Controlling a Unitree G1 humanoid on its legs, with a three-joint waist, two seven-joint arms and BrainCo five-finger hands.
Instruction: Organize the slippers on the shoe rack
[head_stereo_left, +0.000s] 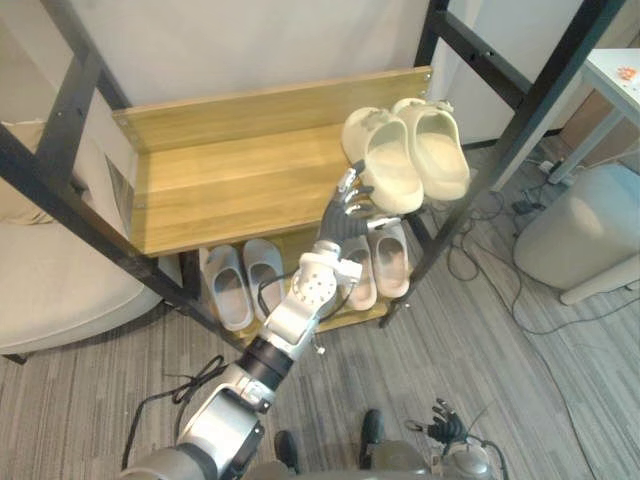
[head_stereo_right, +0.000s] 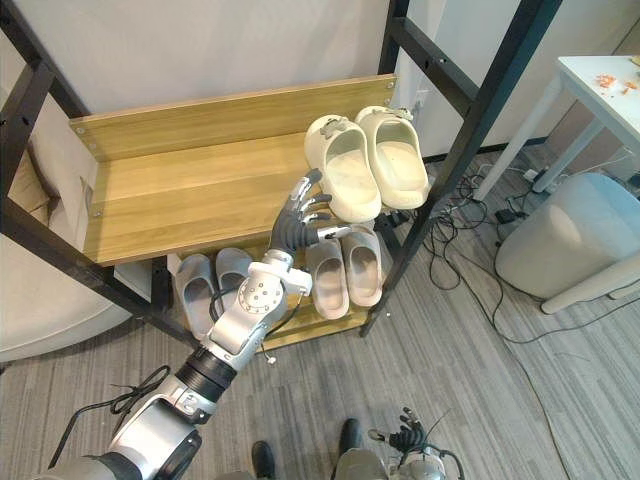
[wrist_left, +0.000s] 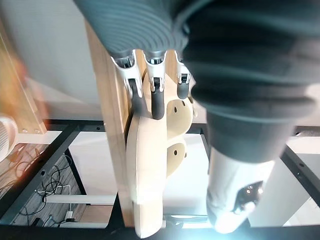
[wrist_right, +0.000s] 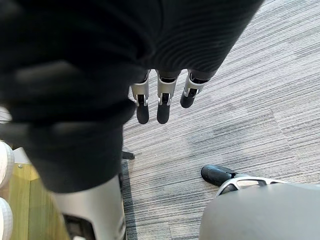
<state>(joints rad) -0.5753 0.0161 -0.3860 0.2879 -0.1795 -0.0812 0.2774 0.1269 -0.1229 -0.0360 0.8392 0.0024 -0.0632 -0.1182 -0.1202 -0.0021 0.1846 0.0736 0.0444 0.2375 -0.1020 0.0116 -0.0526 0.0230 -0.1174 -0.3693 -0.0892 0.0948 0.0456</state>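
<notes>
Cream foam, thick-walled and probably light and a little springy: the two clogs should be easy to shift but could skate on the smooth board. The heel rim or side wall looks like the best place to take hold.

Left eye view: the left hand (head_stereo_left: 345, 212) reaches up to the upper wooden shelf (head_stereo_left: 230, 185). The nearer clog (head_stereo_left: 385, 175) lies right at its fingertips, heel toward the hand. The second clog (head_stereo_left: 435, 150) sits just beyond, touching the first. Below the hand, on the lower shelf (head_stereo_left: 365, 315), pinkish slippers (head_stereo_left: 385, 262) stand directly under it and grey slippers (head_stereo_left: 243, 282) off to its thumbless side. The right hand (head_stereo_left: 445, 428) hangs low, well apart from all of them.

Right eye view: the left hand's fingers are spread and fairly straight against the nearer clog's heel. The thumb juts out under the heel and is not closed on it.

Left wrist view: the fingers (wrist_left: 157, 100) lie along the clog's side with their dark tips touching it, and the thumb (wrist_left: 232, 200) stands well clear — an open hand resting on the clog, not gripping it. The shelf's edge runs just beside the fingers.

Right wrist view: the right hand's fingers dangle loose over the grey floor (wrist_right: 240, 100) — holding nothing.
</notes>
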